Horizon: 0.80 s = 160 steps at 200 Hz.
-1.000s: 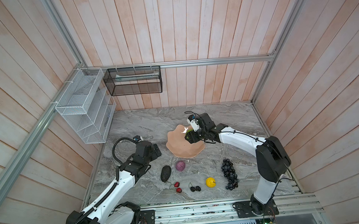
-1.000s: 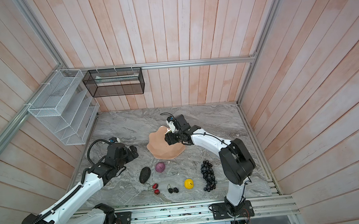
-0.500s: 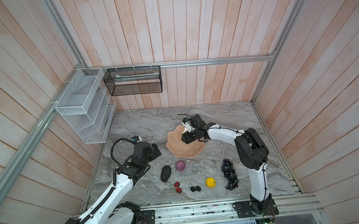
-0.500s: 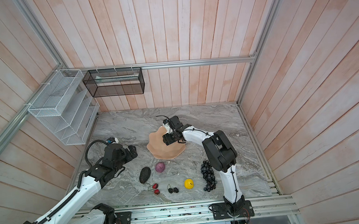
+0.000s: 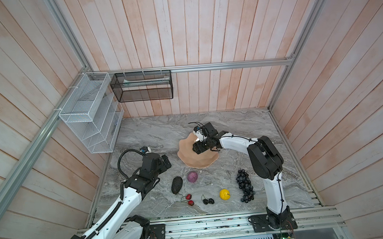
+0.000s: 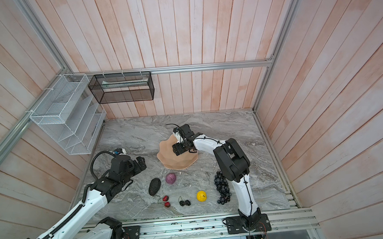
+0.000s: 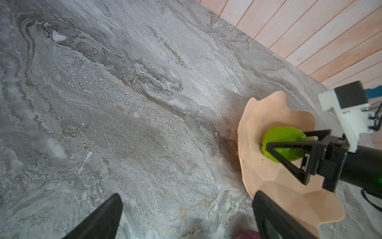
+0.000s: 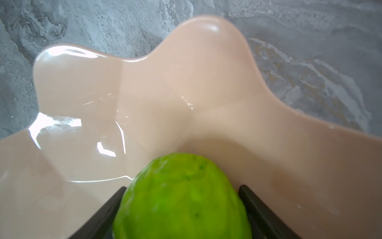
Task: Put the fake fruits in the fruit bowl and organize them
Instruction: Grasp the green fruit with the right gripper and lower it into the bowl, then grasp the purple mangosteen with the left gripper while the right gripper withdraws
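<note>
right wrist view cuts off the bumpy green fruit [image 8: 182, 198] at its edge. the fruit sits low in the peach fruit bowl [image 8: 144, 93], between the fingers of the right gripper [image 8: 182, 187]. they lie along both its sides, but whether they press it cannot be told. in both top views the gripper body hides this fruit. the left gripper [image 7: 186, 217] hovers over bare marble table [image 7: 124, 103] beside the bowl, fingers wide apart, empty. nearer the arm bases lie the avocado [image 5: 177, 184], purple fruit [image 5: 192, 177], red pair [image 5: 189, 199], black berry pair [image 5: 208, 201], yellow fruit [image 5: 224, 194] and grape bunch [image 5: 244, 185], all outside the bowl. against a second ago, the right elbow has folded closer to the bowl; the loose fruits lie unchanged.
</note>
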Tool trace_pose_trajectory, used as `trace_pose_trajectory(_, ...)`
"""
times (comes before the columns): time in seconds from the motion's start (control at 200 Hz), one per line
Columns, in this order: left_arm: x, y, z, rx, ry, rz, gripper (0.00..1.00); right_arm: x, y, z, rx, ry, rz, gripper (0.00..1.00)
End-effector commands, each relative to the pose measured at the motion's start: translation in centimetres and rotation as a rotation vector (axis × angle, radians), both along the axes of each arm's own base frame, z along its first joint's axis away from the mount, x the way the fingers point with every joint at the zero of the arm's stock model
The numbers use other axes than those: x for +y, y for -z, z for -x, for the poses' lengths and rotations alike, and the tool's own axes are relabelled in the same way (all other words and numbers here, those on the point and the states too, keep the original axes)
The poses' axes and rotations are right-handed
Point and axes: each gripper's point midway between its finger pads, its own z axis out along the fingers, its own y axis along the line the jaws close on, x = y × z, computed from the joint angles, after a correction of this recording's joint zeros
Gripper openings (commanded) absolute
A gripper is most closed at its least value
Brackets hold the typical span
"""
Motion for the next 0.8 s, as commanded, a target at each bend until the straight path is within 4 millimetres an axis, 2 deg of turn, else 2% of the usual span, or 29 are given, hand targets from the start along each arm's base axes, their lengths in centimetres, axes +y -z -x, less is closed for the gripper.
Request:
trace_pose_trajectory(0.0, 0.0, 0.2, 0.4, 0.022, 0.001, -0.006, 1.00, 0.6, -1.5, -1.0, -0.061, -0.002, 0.004, 0.88)
trace_pose_trajectory(0.115, -0.7, 0.0, 0.5, 0.061, 0.049, -0.010, 1.00, 0.7, -4.2, -0.9, -0.102, -0.007, -0.015, 0.93)
trace_pose_trajectory(0.28, -3.0, -0.6, 0.6, 0.134, 0.183, 0.002, 0.99, 0.7, -9.7, 0.0, -0.180, -0.021, -0.044, 0.93)
trace_pose_trajectory(0.355, -4.5, -0.6, 0.7, 0.196, 0.263, 0.019, 0.94, 0.3, -11.8, 1.0, -0.211, -0.023, -0.062, 0.93)
trace_pose_trajectory(0.41, -5.4, -0.5, 0.9, 0.250, 0.301, 0.016, 0.86, -0.2, -12.9, 2.0, -0.223, -0.025, -0.080, 0.93)
trace_pose_trajectory(0.505, -7.2, -0.6, 1.5, 0.293, 0.368, -0.017, 0.86, -1.5, -13.5, 3.9, -0.228, -0.016, -0.096, 0.92)
trace_pose_trajectory(0.6, -9.5, -0.6, 2.3, 0.340, 0.447, -0.040, 0.86, -3.4, -13.2, 5.6, -0.232, 0.013, -0.086, 0.91)
trace_pose_trajectory(0.795, -14.3, 1.2, 3.7, 0.439, 0.583, -0.137, 0.85, -7.2, -12.3, 8.2, -0.271, 0.110, -0.127, 0.91)
